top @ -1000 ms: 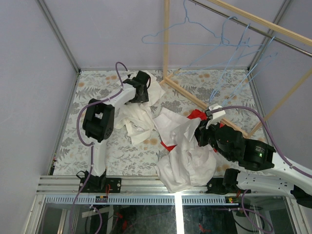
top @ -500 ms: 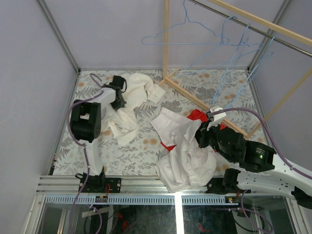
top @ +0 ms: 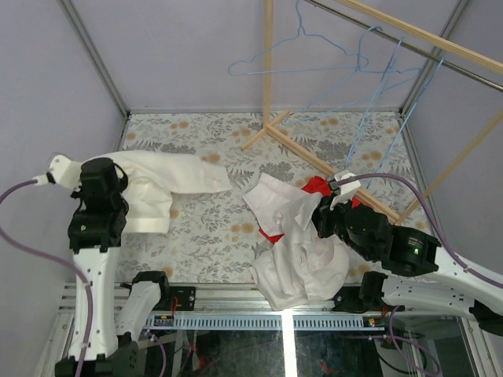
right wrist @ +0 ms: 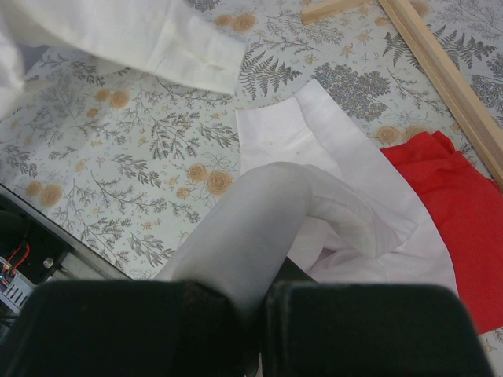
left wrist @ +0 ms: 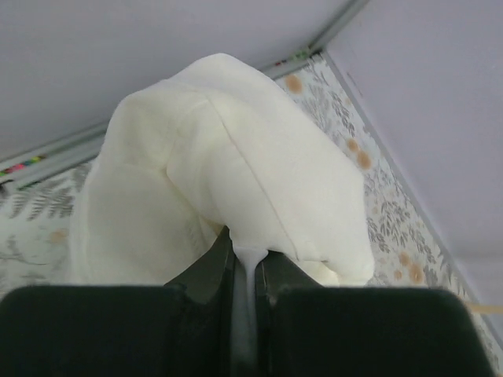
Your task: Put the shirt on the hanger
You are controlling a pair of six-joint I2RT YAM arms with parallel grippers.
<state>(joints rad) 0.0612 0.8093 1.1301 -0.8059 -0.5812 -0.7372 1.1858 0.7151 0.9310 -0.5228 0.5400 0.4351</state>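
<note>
The white shirt [top: 302, 255] lies crumpled at the near middle-right of the table, and one fold [right wrist: 267, 212] rises from the shirt's flat part [right wrist: 330, 149] into my right gripper [right wrist: 263, 294]. That gripper [top: 324, 216] is shut on the fold. A creamier off-white garment [top: 177, 177] stretches from the table's middle to its left edge. My left gripper [top: 116, 182] is shut on this garment's end [left wrist: 236, 165], with fabric pinched between the fingers [left wrist: 247, 271]. A light blue wire hanger [top: 302, 51] hangs on the rail at the back.
A red cloth [top: 317, 187] [right wrist: 456, 200] lies partly under the shirt. The wooden rack's base bars [top: 314, 161] [right wrist: 440, 75] cross the table's back right. Several more blue hangers [top: 393, 86] hang to the right. Grey walls close the left, back and right sides.
My left gripper shut on the off-white garment at the back and swung to the left edge, dragging the garment out long. The right arm and the shirt stayed put.
</note>
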